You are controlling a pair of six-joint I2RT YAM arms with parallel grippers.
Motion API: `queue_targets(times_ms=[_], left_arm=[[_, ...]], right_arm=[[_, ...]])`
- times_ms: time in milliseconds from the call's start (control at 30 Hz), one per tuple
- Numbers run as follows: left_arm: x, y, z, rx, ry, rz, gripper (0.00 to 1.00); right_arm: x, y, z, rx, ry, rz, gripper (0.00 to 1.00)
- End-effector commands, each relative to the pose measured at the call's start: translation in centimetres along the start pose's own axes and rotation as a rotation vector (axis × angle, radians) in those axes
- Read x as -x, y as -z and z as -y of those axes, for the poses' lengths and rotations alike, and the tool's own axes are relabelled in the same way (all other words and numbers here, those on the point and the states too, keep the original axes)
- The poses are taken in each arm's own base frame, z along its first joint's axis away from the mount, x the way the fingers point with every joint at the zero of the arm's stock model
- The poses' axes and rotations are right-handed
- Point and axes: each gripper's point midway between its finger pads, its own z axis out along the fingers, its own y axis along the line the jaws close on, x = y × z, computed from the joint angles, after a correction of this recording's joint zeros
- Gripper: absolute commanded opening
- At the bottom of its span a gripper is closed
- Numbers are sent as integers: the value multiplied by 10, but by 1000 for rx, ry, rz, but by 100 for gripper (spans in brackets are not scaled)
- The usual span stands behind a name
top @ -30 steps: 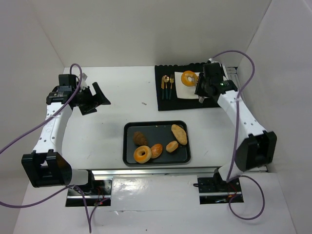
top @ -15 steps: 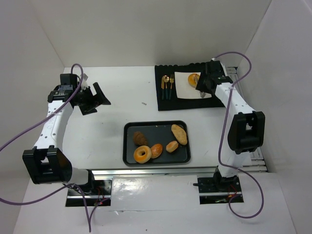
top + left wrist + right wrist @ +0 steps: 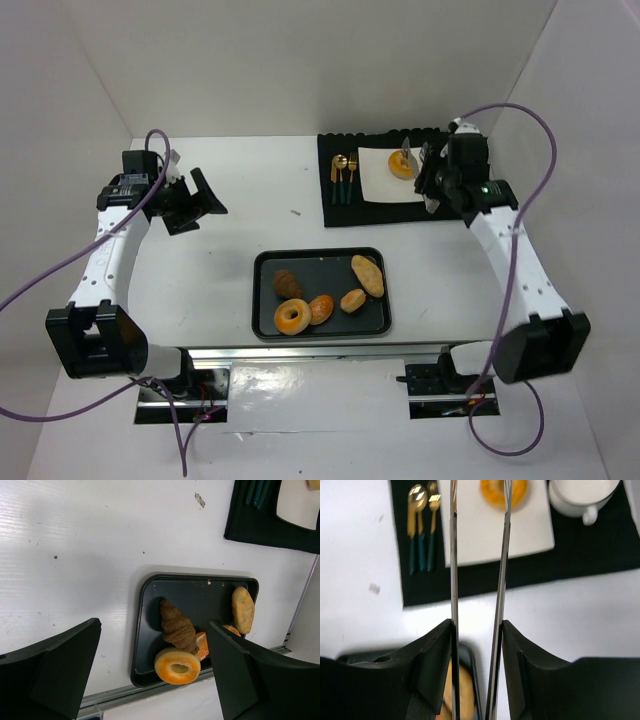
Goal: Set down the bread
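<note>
Bread, in the form of a golden-orange ring-shaped bagel (image 3: pixel 400 167), is lying on a white square plate (image 3: pixel 378 186), toward its far right corner. The plate is sitting on a black rectangular mat (image 3: pixel 340 212) at the far right of the white table (image 3: pixel 240 180). Beside the plate on the mat's left part, a gold spoon and fork with dark green handles (image 3: pixel 420 530) are lying side by side, and a white cup (image 3: pixel 580 495) is standing just off the plate's right edge.

The right gripper (image 3: pixel 477 630) is hovering over the near right edge of the mat. Its black fingers are clamping the outer sides of a pair of long thin metal tongs (image 3: pixel 453 580). The two blades are standing apart with nothing between them. Their tips are reaching out over the bagel, but whether they are touching it cannot be told from either view.

The left gripper (image 3: pixel 154 627) is hanging over the left side of the table, well apart from the mat. Its jaws are spread wide and holding nothing.

Near the front edge, between the two arms, a black rectangular tray (image 3: pixel 320 253) is carrying five more pieces:
- a dark brown croissant-shaped roll (image 3: pixel 287 284)
- a pale glazed ring (image 3: pixel 292 317) just in front of it
- a small orange roll (image 3: pixel 321 308) touching the ring
- a little tan bun (image 3: pixel 352 300)
- an oval golden loaf (image 3: pixel 368 275) lying at an angle in the far right corner
</note>
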Motion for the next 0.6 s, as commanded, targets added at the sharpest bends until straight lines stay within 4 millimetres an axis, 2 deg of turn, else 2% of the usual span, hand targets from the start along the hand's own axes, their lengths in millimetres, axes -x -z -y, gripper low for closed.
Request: queue_targets(times_ms=[0,33,100,133,200,233,433,567], left_arm=[[12,15,15,-56,-25,58,100],[12,15,15,-56,-25,58,100],[11,15,17,-64,-26,54,100],[11,15,17,-64,-26,54,100],[11,15,17,-64,-26,54,100],[11,15,17,-64,-26,54,100],[10,13,17,-73,-26,51,100],[11,16,17,-68,-30,62,100]], right_arm=[[-70,53,-12,99,114,-200,49],[-81,71,-12,119,122,-215,49],[-129,88,-6,127,116,-352,49],[-139,104,-13,176,109,-364,49],[-167,117,-12,190,73,-440,49],[-170,126,-13,202,69,-432,49],[-203,141,-26,310,84,-546,49],[-215,151,-29,337,112,-599,49]])
